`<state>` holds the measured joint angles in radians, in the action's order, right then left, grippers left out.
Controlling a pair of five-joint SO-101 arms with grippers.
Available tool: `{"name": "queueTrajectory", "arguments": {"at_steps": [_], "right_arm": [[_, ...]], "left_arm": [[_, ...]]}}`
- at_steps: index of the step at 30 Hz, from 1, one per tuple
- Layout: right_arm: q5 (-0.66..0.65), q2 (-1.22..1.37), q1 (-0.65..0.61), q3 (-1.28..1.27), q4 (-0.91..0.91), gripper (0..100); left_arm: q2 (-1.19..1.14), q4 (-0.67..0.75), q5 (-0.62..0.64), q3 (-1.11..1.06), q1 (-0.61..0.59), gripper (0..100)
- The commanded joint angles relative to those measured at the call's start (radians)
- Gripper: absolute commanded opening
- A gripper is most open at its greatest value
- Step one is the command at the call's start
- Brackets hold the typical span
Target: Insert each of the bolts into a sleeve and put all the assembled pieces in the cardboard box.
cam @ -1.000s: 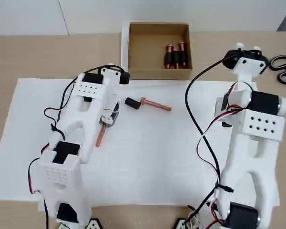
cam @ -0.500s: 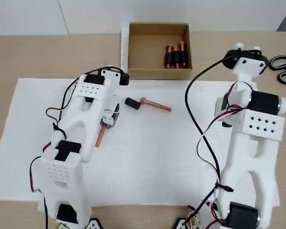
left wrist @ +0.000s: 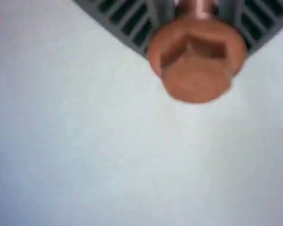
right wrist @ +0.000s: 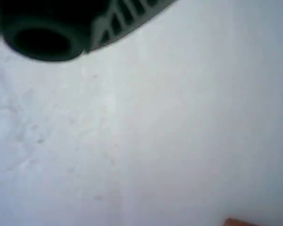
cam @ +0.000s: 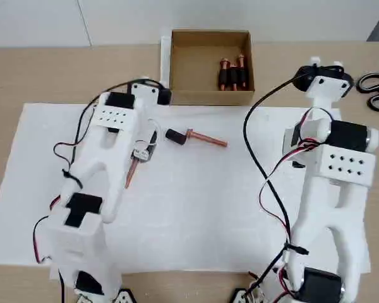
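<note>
Pale wooden tabletop (cam: 44, 69) carries a white sheet (cam: 196, 208), with both arms standing over it. At the far edge of the sheet sits the cardboard box (cam: 205, 98). Three assembled pieces (cam: 234, 74), copper bolts in black sleeves, lie side by side against the box's right wall.

The left tool (cam: 141, 153) is clenched on a copper bolt (cam: 132, 173). The held bolt slants down toward the sheet on the left half. From the left wrist camera its hexagonal head (left wrist: 195, 61) sticks out between the grey ribbed fingers (left wrist: 127, 23), just above the white sheet.

The right tool (right wrist: 52, 19) is grasping a black sleeve (right wrist: 40, 42), open bore facing the camera, pressed against a ribbed finger (right wrist: 127, 19) over the sheet.

Between the arms, near the box, a loose sleeve (cam: 174, 136) lies on the sheet in line with a loose bolt (cam: 207, 139). The bolt's head end is at the sleeve's mouth; whether they touch I cannot tell.

Scissors (cam: 376, 91) rest on the bare wood at the right edge.
</note>
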<state>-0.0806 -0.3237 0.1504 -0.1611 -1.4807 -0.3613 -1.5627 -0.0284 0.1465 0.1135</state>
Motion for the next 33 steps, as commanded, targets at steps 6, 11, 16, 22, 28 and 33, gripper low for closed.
{"name": "queueTrajectory", "arguments": {"at_steps": [6, 11, 16, 22, 28, 33], "right_arm": [[-0.011, -0.254, -0.110, 0.054, -0.019, 1.3], [-0.012, -0.418, -0.173, 0.046, -0.084, 1.3], [-0.012, -0.559, -0.185, -0.092, -0.102, 1.6], [-0.012, -0.799, -0.188, -0.333, -0.051, 1.8], [-0.012, -1.090, -0.183, -0.540, 0.074, 1.5], [-0.006, -1.270, -0.182, -0.684, 0.239, 1.4]], "left_arm": [[0.265, -0.106, -0.034, 0.021, -0.005, 1], [0.370, -0.160, -0.032, 0.016, -0.026, 1], [0.473, -0.187, -0.029, 0.012, -0.077, 1], [0.562, -0.186, -0.029, -0.064, -0.092, 1], [0.654, -0.183, -0.031, -0.097, -0.097, 1], [0.761, -0.100, -0.023, -0.101, -0.091, 1]]}}
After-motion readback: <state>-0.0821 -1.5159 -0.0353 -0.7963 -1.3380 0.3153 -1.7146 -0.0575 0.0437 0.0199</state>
